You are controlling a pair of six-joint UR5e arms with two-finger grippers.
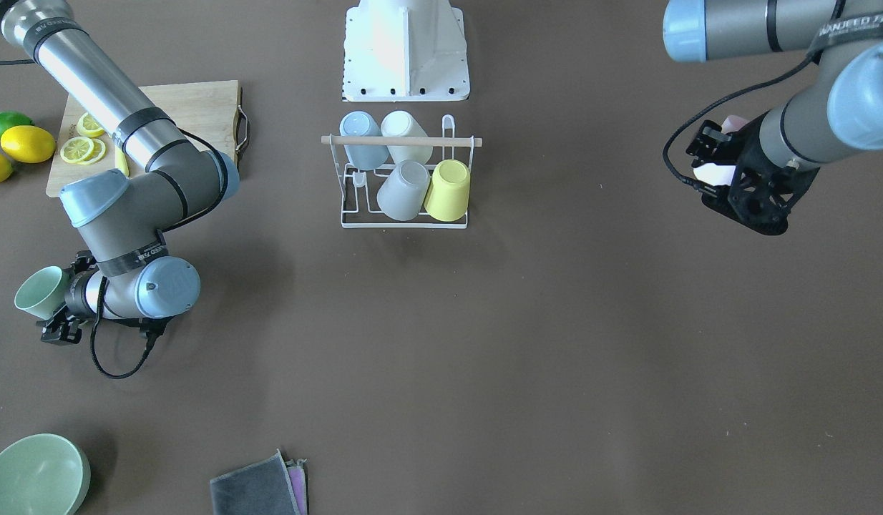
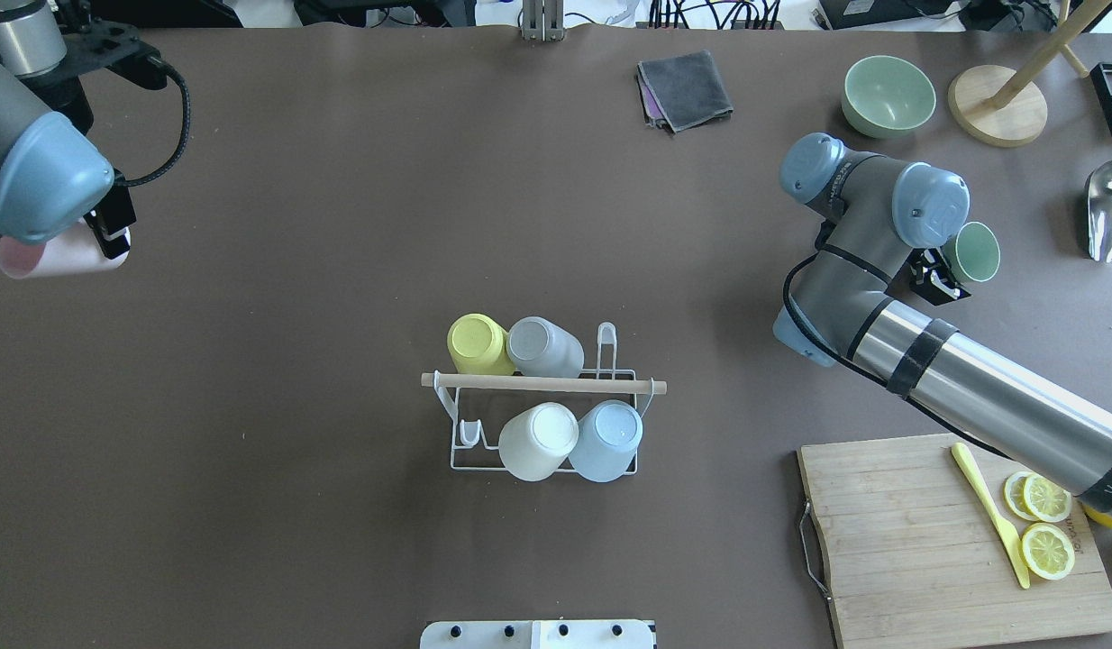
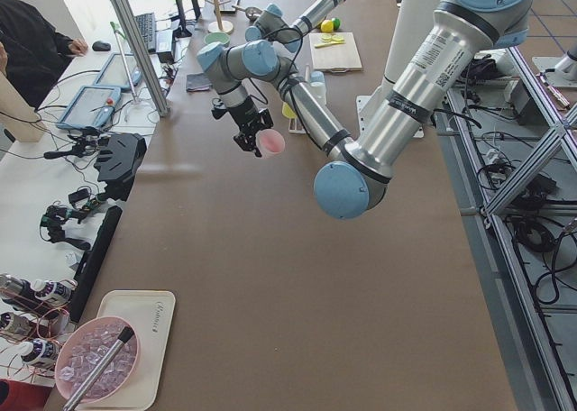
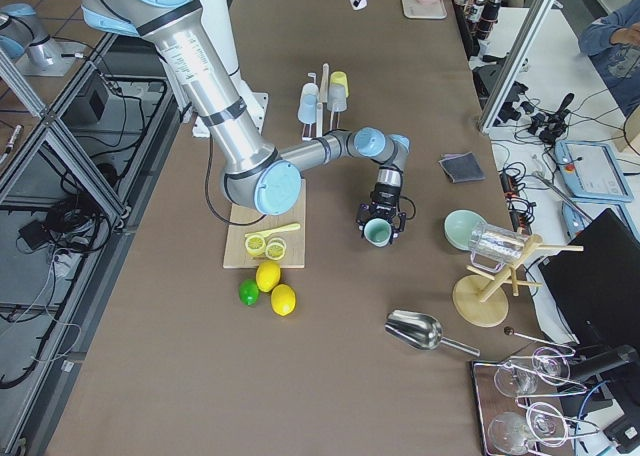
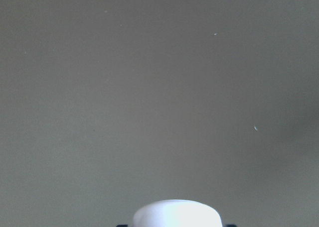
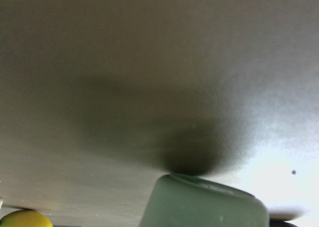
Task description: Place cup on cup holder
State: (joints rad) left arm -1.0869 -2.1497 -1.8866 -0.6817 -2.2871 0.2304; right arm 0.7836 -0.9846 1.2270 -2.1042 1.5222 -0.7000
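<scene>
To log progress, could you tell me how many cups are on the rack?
4: yellow cup and grey cup on the rack's far side from the robot, white cup and blue cup on its near side.

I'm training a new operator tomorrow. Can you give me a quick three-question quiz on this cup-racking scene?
1. Count: how many cups sit on the rack?
2. True or false: the right jaws are empty.
3. Which cup do the left jaws hold? A green, B pink, C orange.

Key
1. Four: yellow, grey, white, blue.
2. False: they are closing on the green cup.
3. B: the pink cup.
</scene>
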